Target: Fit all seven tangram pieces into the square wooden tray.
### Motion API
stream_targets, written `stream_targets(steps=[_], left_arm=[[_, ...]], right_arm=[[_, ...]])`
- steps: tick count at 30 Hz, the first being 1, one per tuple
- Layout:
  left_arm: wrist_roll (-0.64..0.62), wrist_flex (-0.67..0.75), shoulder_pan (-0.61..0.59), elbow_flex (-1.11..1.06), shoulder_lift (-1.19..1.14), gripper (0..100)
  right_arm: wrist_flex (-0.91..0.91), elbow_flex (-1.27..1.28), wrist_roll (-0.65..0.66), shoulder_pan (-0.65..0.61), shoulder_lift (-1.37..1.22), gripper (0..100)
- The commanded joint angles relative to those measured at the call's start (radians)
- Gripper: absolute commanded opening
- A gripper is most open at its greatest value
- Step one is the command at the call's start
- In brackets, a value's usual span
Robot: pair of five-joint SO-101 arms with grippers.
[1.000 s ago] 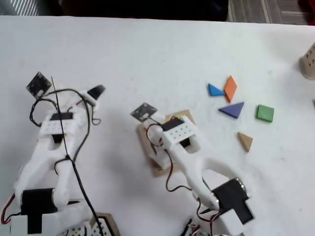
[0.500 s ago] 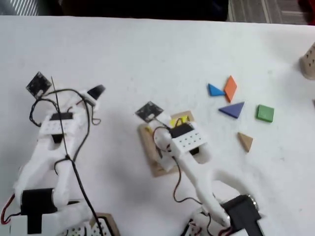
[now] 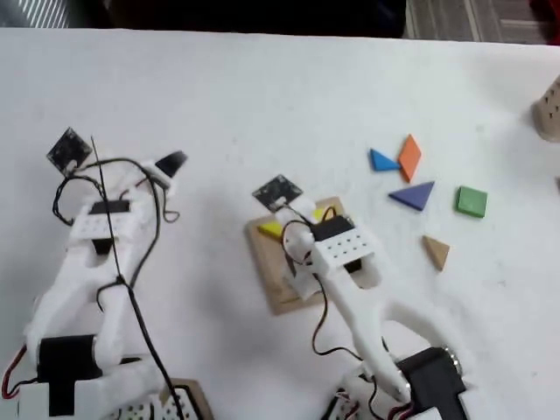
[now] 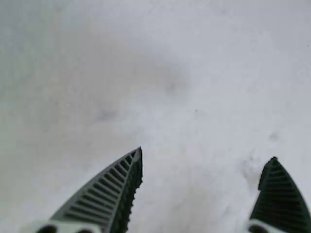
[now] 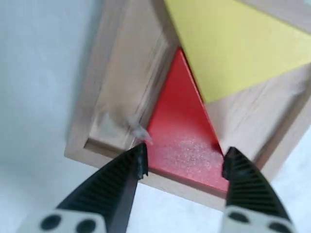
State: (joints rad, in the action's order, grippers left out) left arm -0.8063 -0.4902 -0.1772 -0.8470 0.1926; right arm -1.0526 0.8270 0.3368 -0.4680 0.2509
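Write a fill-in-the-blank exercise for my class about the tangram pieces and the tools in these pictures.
The square wooden tray holds a large yellow triangle and a ____ triangle.
Outside the tray, ____ loose pieces lie on the white table.
The only loose square piece is coloured ____.
The right tool over the tray is not shut but ____.
Missing words: red; five; green; open.
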Motion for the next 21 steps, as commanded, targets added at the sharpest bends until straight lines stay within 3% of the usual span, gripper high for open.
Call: stream_targets(steps=[1, 14, 21], left_arm=[[-0.005, 0.025, 0.001, 0.048, 0.047, 37], [-0.003, 0.025, 0.012, 0.048, 0.045, 37], [-0.003, 0.023, 0.013, 0.048, 0.045, 37]], right_arm=[[0.004, -0.008, 0.06, 0.001, 0.036, 34.2], [-0.045, 0.031, 0.095, -0.073, 0.036, 34.8], [0.061, 0.06, 0.087, -0.073, 0.027, 34.8]])
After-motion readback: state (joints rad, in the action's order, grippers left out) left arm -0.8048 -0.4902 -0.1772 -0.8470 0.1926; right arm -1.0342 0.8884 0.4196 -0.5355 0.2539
